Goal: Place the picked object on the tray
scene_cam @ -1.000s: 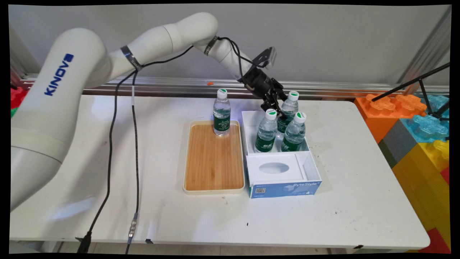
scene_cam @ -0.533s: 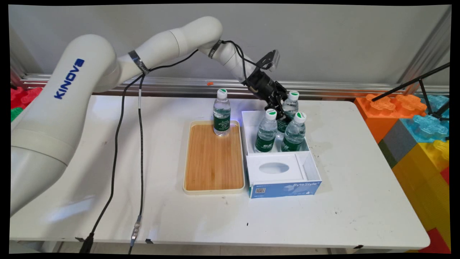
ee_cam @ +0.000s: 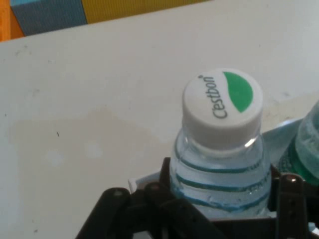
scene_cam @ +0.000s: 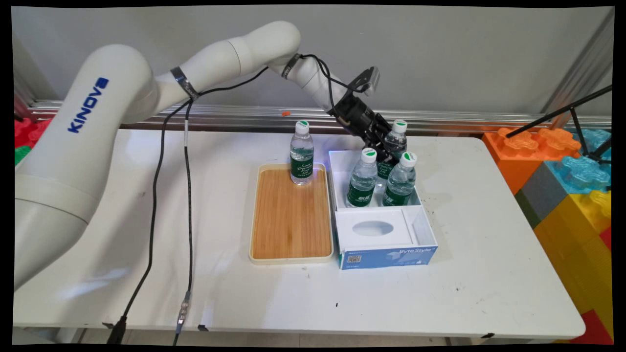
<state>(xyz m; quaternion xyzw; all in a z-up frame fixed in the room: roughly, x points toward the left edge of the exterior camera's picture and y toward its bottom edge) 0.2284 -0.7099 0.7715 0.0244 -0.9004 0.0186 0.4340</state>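
Black two-finger hand [scene_cam: 385, 148] grasps the rear clear plastic water bottle [scene_cam: 392, 146] just below its white cap, one finger [ee_cam: 291, 199] pressed to each side of the ribbed neck in the hand view. That bottle, with a green label and a green-and-white cap printed "C'estbon", stands at the far right of the open white-and-blue cardboard box [scene_cam: 386, 254], tilted slightly away from the arm. Two more clear bottles of the same kind stand in the same far compartment just in front of it: one at the left [scene_cam: 363, 178] and one at the right [scene_cam: 400, 180], both leaning a little. The box's near compartment is covered by a white panel with an oval opening [scene_cam: 373, 228]. Just left of the box, touching or nearly touching it, lies a rectangular bamboo tray with a cream rim [scene_cam: 290, 215]; a fourth bottle [scene_cam: 301, 153] stands upright at its far edge. All rest on the white surface [scene_cam: 489, 274].
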